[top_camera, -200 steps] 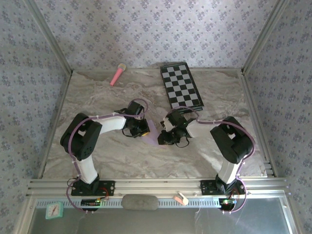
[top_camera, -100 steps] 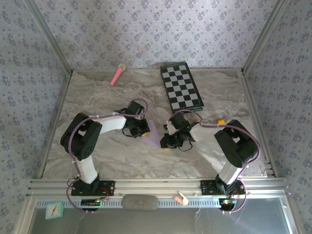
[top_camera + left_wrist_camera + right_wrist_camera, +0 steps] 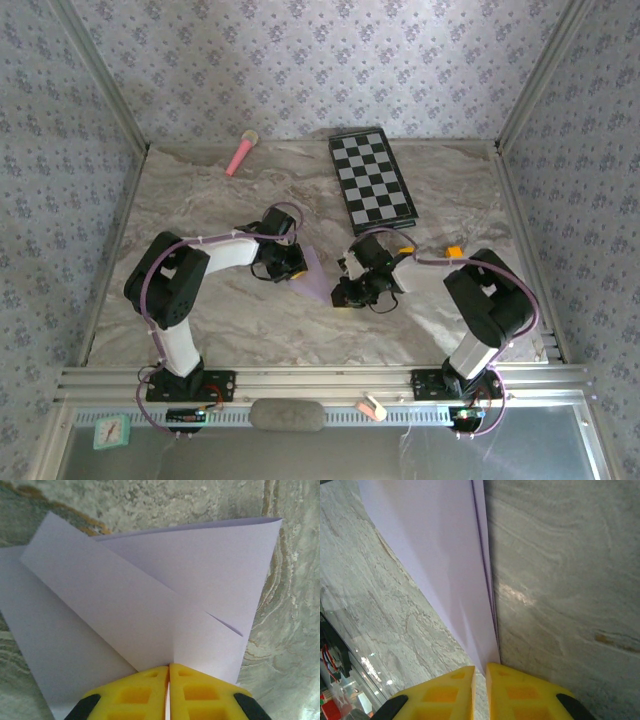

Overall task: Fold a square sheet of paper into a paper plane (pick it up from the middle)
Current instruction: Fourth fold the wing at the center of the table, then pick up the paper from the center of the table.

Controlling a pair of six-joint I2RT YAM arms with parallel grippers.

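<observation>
Lilac square sheet of paper [image 3: 312, 272] [image 3: 150, 605] [image 3: 435, 555], creased to a point, lies nearer the arm bases than the checkered board [image 3: 372, 178]; left gripper [image 3: 293, 272] [image 3: 169, 667] clamped on its edge, right gripper [image 3: 345, 293] [image 3: 480, 669] fingers slightly apart at its tip, pinch there cannot tell.

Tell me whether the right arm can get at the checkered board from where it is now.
Probably yes. The checkered board lies flat just beyond the right gripper, with bare table between them. The gripper is slightly open at the lilac paper edge and would have to leave it.
</observation>
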